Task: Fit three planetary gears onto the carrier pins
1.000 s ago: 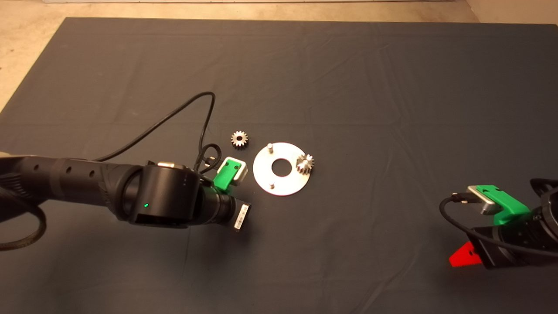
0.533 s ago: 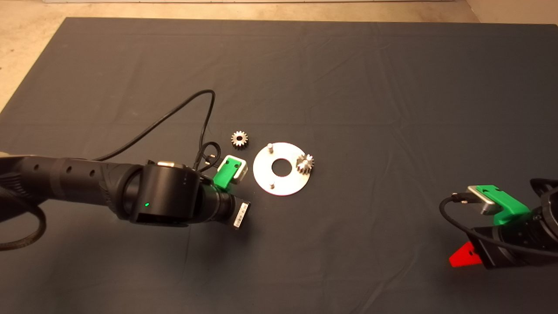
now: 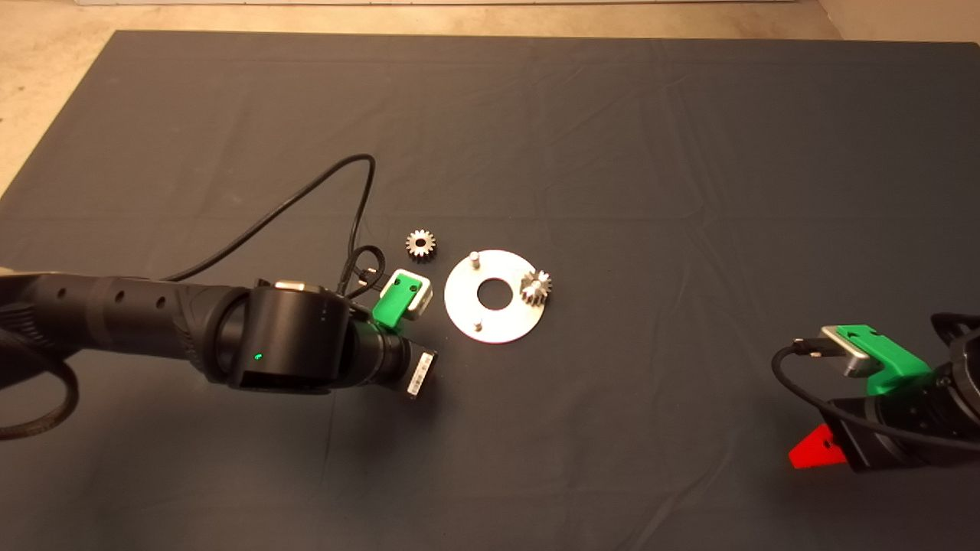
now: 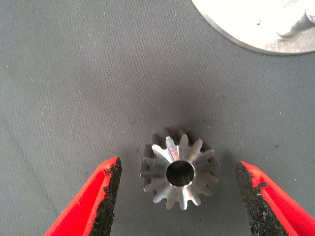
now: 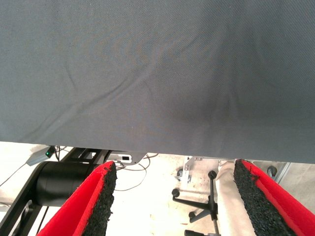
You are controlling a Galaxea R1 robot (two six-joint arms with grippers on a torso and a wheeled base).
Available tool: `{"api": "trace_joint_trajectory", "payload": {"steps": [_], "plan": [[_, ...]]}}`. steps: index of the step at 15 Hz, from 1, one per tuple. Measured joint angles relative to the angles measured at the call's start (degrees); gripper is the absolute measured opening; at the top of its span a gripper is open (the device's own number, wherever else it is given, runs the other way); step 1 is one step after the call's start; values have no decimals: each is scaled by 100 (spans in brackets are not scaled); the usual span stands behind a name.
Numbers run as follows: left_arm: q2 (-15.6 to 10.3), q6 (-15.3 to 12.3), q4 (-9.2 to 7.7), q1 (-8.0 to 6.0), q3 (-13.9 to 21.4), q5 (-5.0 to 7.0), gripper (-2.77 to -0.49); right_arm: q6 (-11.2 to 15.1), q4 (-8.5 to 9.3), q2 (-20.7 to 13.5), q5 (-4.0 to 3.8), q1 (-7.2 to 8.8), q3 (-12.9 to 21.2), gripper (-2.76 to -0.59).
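The round silver disc (image 3: 459,298) lies mid-mat with its carrier pins upright. One planetary gear (image 3: 536,288) sits on the right pin; the far pin (image 3: 475,257) and the near pin (image 3: 478,325) are bare. A second gear (image 3: 420,243) lies loose on the mat, left of the disc. A third gear (image 4: 179,169) lies flat on the mat between the open fingers of my left gripper (image 4: 178,163), touching neither pad; the disc's edge (image 4: 246,29) shows just beyond it. In the head view the left wrist (image 3: 306,344) hides this gear. My right gripper (image 5: 174,167) waits open and empty.
A black cable (image 3: 306,203) loops over the mat behind the left arm. The right arm (image 3: 880,398) is parked at the mat's lower right edge. Beyond the mat's edge, the right wrist view shows the floor with a stand's legs (image 5: 202,204).
The left wrist has shifted slightly to the left. Gears, disc and right arm have not moved.
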Motion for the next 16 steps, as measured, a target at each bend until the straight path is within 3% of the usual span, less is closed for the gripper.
{"api": "trace_joint_trajectory", "payload": {"steps": [2,6,16], "plan": [[0,0,31,12,0,-2,-165,0,0,0,0,1,0,-160],[2,2,106,240,0,-2,-166,0,0,0,0,1,0,-160],[4,4,243,289,0,23,-206,0,0,0,0,1,0,-160]]}}
